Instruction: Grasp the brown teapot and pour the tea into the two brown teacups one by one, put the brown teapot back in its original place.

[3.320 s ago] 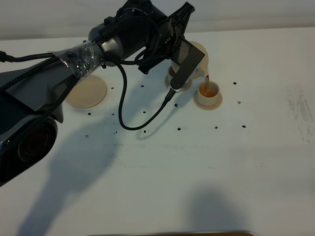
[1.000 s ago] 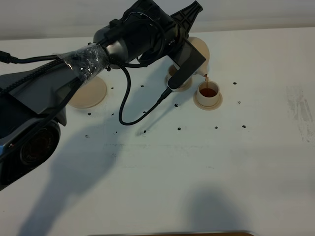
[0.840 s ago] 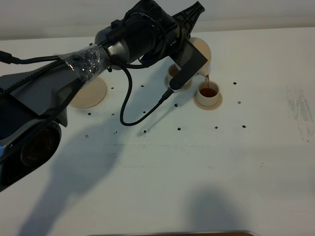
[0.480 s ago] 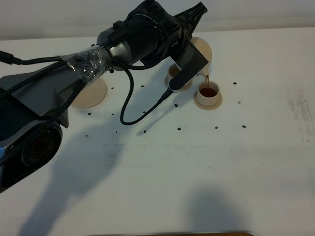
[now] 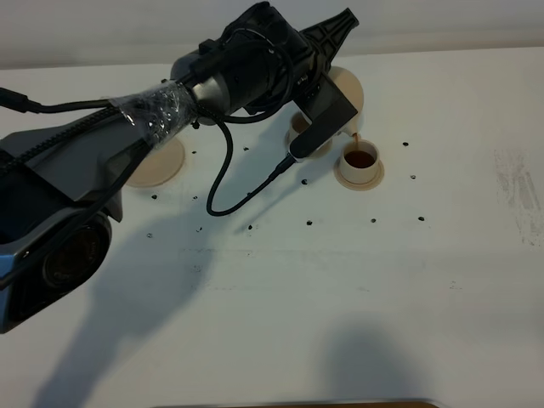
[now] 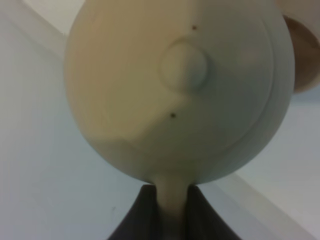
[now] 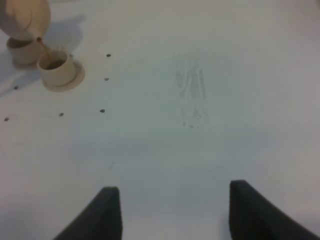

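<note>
Brown teapot (image 5: 347,92) hangs tilted above the table (image 5: 399,280), held up by the left gripper (image 6: 169,209). In the left wrist view the two dark fingers (image 6: 142,212) press from both sides on the pale handle, so the jaws are closed on it, and the lid knob (image 6: 184,65) faces the camera. The spout points down toward the right teacup (image 5: 360,157), and a thin brown stream of tea (image 5: 356,138) runs from the spout into this cup. The cup holds dark tea and stands on its small saucer (image 5: 358,179).

The second teacup (image 5: 297,127) stands just beside the first one, on the left of it, partly hidden under the arm — what is inside it I cannot tell. The large saucer (image 5: 161,166) lies well apart to the left with nothing on it, half covered by the arm.

The right gripper (image 7: 175,215) is well apart from the cups, above bare table, with its jaws wide apart and nothing between them. Small dark dots (image 5: 374,221) are spread on the table near the cups.
</note>
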Controlling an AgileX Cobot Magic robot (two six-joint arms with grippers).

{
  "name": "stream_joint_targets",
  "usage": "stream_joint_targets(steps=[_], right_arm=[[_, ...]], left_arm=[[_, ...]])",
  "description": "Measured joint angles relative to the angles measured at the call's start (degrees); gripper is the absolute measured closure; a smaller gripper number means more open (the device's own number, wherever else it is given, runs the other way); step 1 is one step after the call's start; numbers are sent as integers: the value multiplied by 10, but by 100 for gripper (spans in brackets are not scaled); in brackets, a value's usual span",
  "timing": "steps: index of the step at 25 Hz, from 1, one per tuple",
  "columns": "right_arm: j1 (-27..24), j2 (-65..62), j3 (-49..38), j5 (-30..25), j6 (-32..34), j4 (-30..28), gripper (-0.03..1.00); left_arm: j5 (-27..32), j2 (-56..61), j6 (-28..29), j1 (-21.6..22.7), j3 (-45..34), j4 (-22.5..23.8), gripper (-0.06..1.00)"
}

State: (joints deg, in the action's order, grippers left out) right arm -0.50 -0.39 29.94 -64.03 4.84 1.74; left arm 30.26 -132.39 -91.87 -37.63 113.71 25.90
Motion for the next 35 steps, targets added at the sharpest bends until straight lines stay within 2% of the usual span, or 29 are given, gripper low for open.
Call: stream_joint_targets(steps=[35], right_arm=[[0,0,0,0,0,0,48]], left_arm=[[-17,-1,-20,-6,0,13,86]])
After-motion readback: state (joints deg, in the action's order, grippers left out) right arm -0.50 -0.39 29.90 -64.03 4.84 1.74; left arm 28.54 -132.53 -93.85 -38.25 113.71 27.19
